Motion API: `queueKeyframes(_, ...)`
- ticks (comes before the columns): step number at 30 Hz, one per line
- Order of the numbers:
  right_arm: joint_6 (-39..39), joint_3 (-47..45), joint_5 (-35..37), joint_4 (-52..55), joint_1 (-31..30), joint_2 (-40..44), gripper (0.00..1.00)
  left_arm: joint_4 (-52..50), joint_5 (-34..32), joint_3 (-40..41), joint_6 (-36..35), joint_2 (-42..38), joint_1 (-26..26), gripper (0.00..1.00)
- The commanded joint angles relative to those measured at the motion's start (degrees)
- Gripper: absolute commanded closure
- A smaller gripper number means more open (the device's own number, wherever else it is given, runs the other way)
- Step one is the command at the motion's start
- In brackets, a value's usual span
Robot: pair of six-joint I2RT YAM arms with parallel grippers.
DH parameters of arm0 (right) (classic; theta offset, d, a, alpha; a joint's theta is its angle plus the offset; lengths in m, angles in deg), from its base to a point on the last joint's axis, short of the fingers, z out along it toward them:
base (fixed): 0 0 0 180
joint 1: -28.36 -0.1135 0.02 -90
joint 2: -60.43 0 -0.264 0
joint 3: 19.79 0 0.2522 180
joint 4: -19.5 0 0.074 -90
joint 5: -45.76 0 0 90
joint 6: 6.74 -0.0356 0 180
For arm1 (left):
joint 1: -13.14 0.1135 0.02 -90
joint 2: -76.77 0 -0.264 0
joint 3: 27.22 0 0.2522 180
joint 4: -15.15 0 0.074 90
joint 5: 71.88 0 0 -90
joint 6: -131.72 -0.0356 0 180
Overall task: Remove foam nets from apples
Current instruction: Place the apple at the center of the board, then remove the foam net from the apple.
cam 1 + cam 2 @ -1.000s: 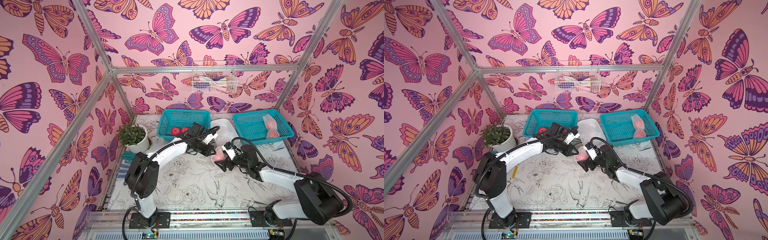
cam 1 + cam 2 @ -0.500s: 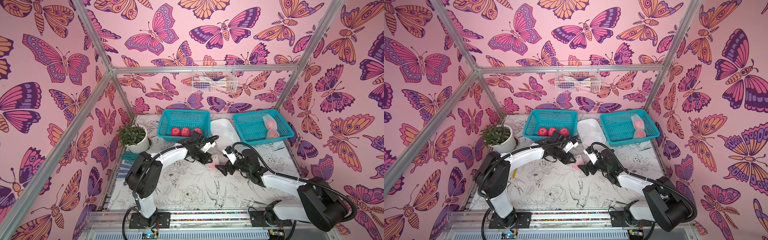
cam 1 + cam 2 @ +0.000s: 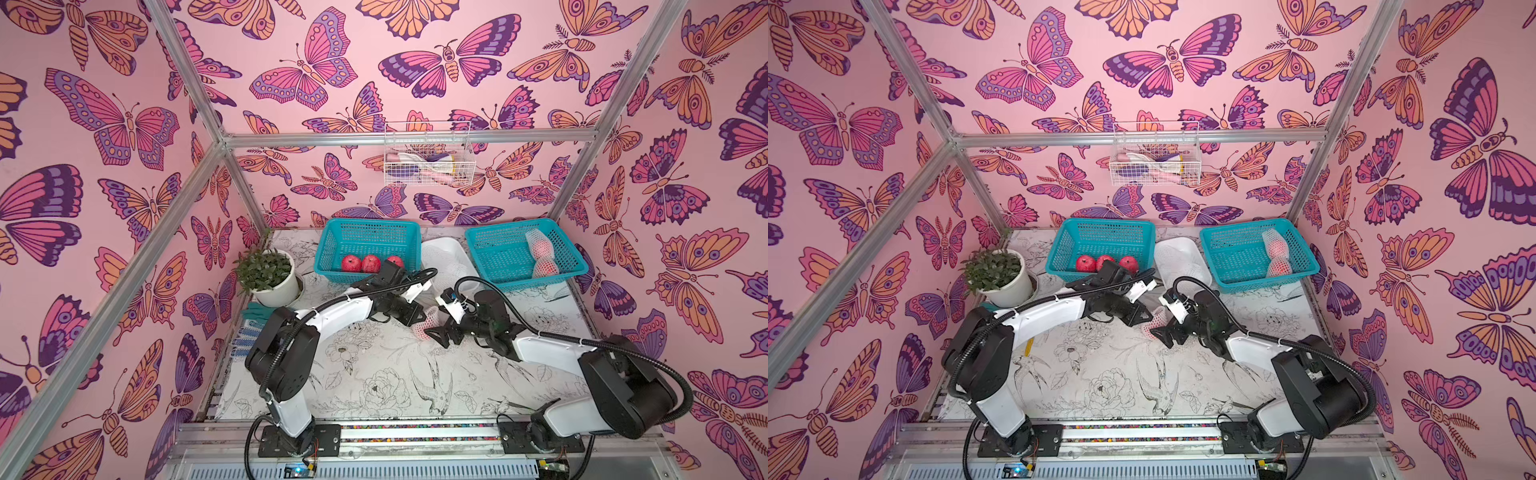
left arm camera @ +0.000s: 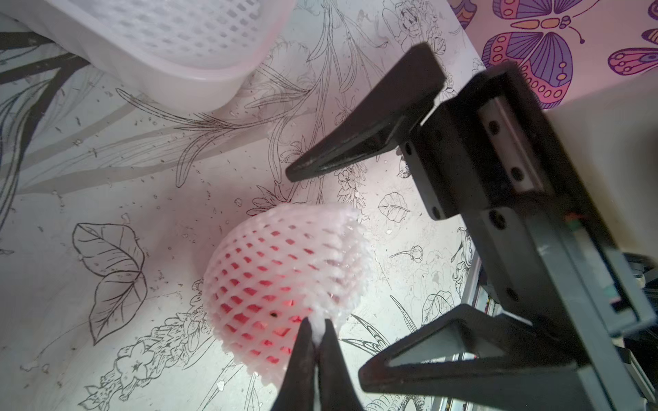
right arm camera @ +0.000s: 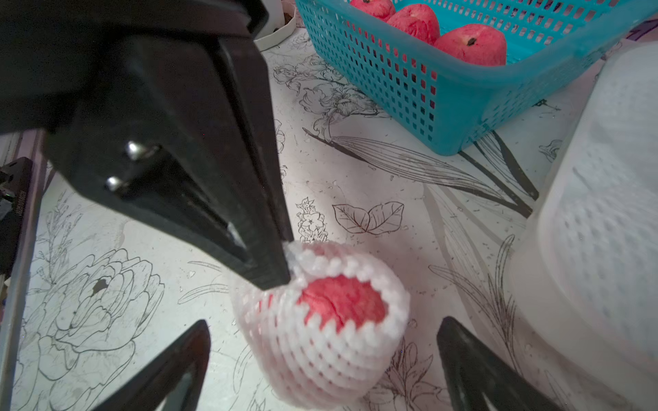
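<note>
Where your left gripper [image 4: 315, 329] clamps tight on the rim of the foam net [image 4: 281, 270], the apple [image 5: 341, 302] sits inside it, over the middle of the table [image 3: 365, 365]. Your right gripper [image 5: 324, 322]: spread wide, flanking it, holding nothing.

Three bare apples [image 3: 351, 263], three netted apples [image 3: 539, 248], two teal baskets [image 3: 370, 221], one tray [image 3: 442, 245].

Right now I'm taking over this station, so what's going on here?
The left pincer is shut on the rim of a foam net, with its apple partly showing at the open end. The right pincer stands open facing it, gripping nothing. Three bare apples lie in one teal basket, two netted apples wait in the other basket, and empty nets sit in the white tray.
</note>
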Motion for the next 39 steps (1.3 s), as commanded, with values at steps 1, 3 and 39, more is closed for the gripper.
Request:
queueKeyframes(1,1.2,3.7,-2.5,2.2,-0.5,-3.1,0.01,0.4,-0.4,0.9,-0.3,-1.3,-0.2,1.0)
queueKeyframes(3,1.9,4.9,-4.9,2.7,-0.5,-4.5,0.01,0.4,-0.5,1.0,-0.2,-1.4,-0.2,1.0)
queueKeyframes(39,2.0,7.5,0.2,7.2,-3.0,-0.8,0.92,1.0,-1.3,-0.1,0.3,-2.8,-0.3,1.0)
